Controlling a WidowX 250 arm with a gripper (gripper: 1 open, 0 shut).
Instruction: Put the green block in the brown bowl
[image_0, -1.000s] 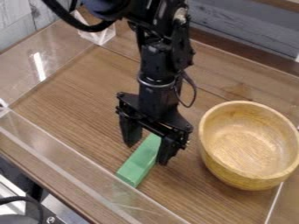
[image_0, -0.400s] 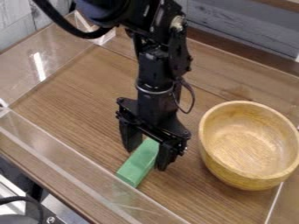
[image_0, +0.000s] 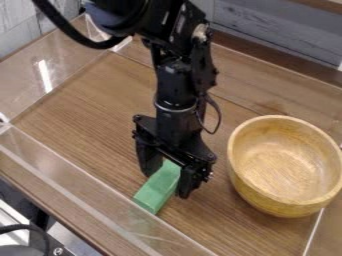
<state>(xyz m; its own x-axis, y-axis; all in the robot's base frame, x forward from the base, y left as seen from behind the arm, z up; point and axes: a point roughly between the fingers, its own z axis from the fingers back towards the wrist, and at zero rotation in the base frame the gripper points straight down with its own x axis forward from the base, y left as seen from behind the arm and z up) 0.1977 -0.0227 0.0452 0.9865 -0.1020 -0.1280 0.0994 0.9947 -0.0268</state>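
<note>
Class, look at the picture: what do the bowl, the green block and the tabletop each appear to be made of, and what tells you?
Brown bowl: unpainted wood, visible grain.
Green block: uniformly bright green, painted wood or plastic; unclear.
Table: wood or wood-look laminate, streaked brown grain.

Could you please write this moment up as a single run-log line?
pincer: open, pointing down, straddling far end of green block | block: flat on table, not lifted | wooden bowl: empty, right of block

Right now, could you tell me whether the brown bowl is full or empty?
Empty: the brown bowl shows only bare wood inside, and the green block lies outside it on the table.
</note>
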